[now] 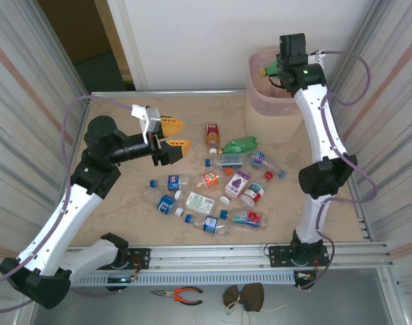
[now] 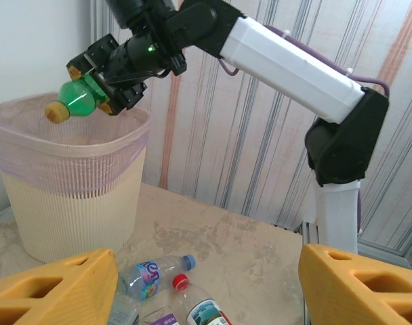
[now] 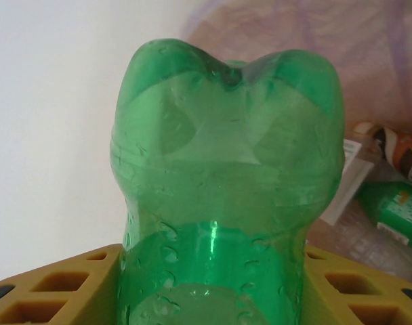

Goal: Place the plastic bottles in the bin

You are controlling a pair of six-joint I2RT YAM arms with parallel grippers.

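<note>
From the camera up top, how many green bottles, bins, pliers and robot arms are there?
Green bottles: 2 (one held up, one lying down)
Bins: 1
Pliers: 1
Robot arms: 2 (left, right)
Total: 6

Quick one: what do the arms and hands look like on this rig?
Left arm and right arm: white link shells, black joints, black bases. A lilac cable loops loosely along each. Left hand and right hand: black bodies, yellow-orange fingers with moulded rectangular pockets. A green light glows on the right wrist.
</note>
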